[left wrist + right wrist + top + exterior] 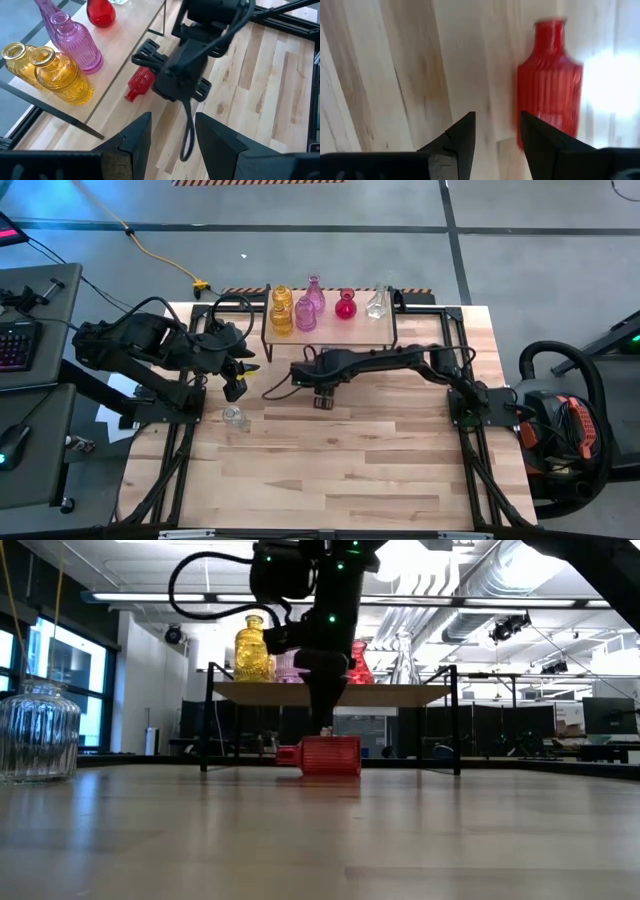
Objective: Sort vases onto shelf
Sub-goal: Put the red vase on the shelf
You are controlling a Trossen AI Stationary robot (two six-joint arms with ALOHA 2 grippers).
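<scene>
**Right gripper (496,131) poised over a fallen red vase (322,756) in front of the shelf (330,332).**

The red vase lay on its side on the table (350,460), just in front of the shelf and below the level of its top. The right gripper hung directly above this vase, its fingers spread apart and holding nothing; the vase lay just beside the fingertips, not between them. The left gripper (172,131) waited near the shelf's left end, fingers likewise parted and empty. On the shelf top stood two yellow vases (282,311) at the left end, then two pink vases (309,304), a second red vase (346,305) and a clear vase (377,303) at the right end. Another clear vase (234,417) stood upright on the table, well apart from the shelf, off its front left corner.
</scene>
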